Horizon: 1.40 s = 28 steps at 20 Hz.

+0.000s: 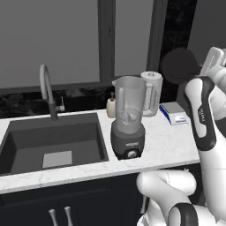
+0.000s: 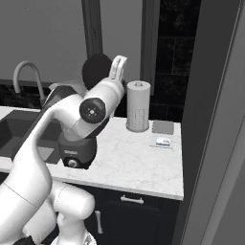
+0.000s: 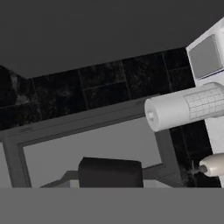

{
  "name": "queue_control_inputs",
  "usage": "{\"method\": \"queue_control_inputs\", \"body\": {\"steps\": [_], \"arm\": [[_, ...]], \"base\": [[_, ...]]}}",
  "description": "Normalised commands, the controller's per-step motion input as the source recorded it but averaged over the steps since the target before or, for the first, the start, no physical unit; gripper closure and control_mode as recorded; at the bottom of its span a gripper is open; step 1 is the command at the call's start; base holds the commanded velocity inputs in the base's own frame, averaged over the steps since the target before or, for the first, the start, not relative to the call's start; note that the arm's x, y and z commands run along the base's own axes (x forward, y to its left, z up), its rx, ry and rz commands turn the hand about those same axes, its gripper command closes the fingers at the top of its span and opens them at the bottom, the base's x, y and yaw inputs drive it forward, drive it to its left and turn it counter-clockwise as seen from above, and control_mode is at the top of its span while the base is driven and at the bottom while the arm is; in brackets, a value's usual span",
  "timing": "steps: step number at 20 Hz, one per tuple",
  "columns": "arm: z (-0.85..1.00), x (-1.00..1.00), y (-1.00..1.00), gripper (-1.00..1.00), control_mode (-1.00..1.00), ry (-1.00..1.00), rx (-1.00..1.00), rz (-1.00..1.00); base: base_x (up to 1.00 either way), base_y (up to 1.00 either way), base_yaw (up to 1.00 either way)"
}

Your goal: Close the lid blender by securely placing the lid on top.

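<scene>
Pincer (image 1: 198, 70) clamped tight on flat round black lid (image 1: 178, 66), held high, right of clear tapered blender jar on dark grey base (image 1: 128, 121) on white marble tabletop (image 1: 170, 141); mouth uncovered, carrying over and seating remain.

Arm: white, bent at the elbow; reaches up high
Gripper (image 1: 201, 66): up near the top, tipped sideways; fingers pinched tight on the lid (image 1: 178, 65)
Lid: stands on its edge
</scene>
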Motion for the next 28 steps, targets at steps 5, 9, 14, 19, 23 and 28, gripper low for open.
{"method": "queue_control_inputs", "body": {"steps": [5, 9, 14, 19, 23, 28], "arm": [[0.48, 0.0, 0.63, 1.0, -1.0, 0.15, 0.0, 0.12], [0.35, 0.0, 0.73, 1.0, -1.0, 0.24, 0.0, 0.15], [0.1, 0.0, 0.74, 1.0, -1.0, 0.3, 0.0, 0.15], [0.0, 0.01, 0.49, 1.0, -1.0, 0.37, 0.0, 0.17], [0.0, 0.2, 0.15, 1.0, -1.0, 0.34, 0.0, 0.11], [0.0, 0.1, 0.0, 1.0, -1.0, 0.23, 0.0, 0.02]], "base": [[0.0, 0.0, 0.0], [0.0, 0.0, 0.0], [0.0, 0.0, 0.0], [0.0, 0.0, 0.0], [0.0, 0.0, 0.0], [0.0, 0.0, 0.0]]}}
